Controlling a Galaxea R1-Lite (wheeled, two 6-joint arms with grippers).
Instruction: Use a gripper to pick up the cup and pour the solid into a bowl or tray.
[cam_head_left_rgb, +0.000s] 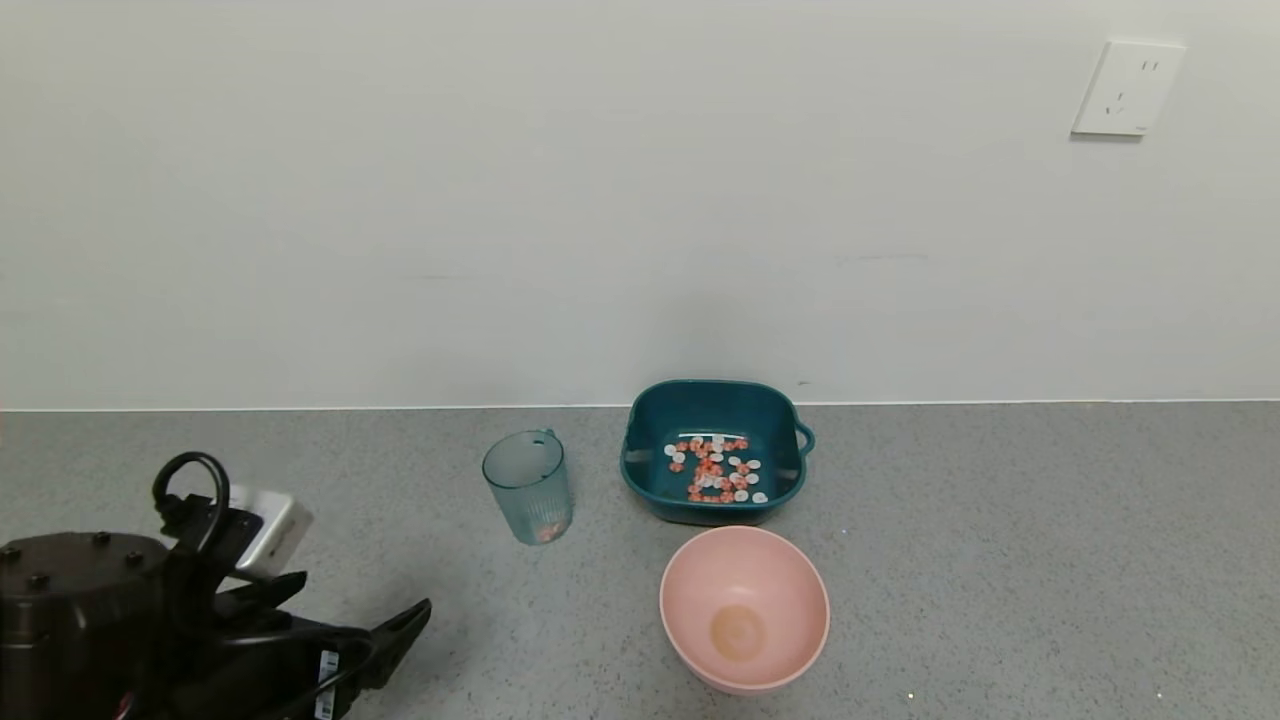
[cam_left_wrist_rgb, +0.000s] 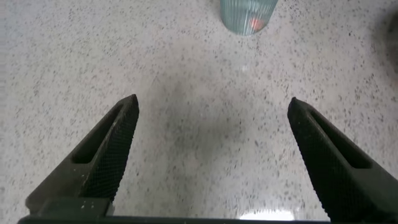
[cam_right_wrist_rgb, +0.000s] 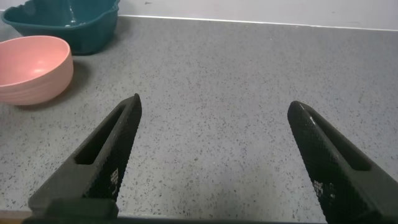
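- left end effector (cam_head_left_rgb: 400, 630) is moving well above the bench (cam_head_left_rgb: 1000, 560) at the near left, its fingers (cam_left_wrist_rgb: 106, 155) spread wide apart and holding nothing, with the cup (cam_left_wrist_rgb: 249, 14) lying ahead of the gap.
- right end effector (cam_right_wrist_rgb: 214, 162) is out of the head view; its wrist view is showing fingers apart and empty, over bare bench, with the pink bowl (cam_right_wrist_rgb: 31, 68) and teal basin (cam_right_wrist_rgb: 68, 25) off to one side.
- cup (cam_head_left_rgb: 528, 486) is standing upright just left of the teal basin (cam_head_left_rgb: 712, 450), apart from it, and seems to be holding only a few orange-red pieces (cam_head_left_rgb: 546, 531) at its bottom; most of the pieces (cam_head_left_rgb: 716, 468) are lying in the basin.
- cup is looking light and thin-walled, likely flexing under a hard squeeze and easy to tip.
- ribbed lower wall is probably offering the best grip; taking it around mid-height, clear of the rim tab, seems soundest.
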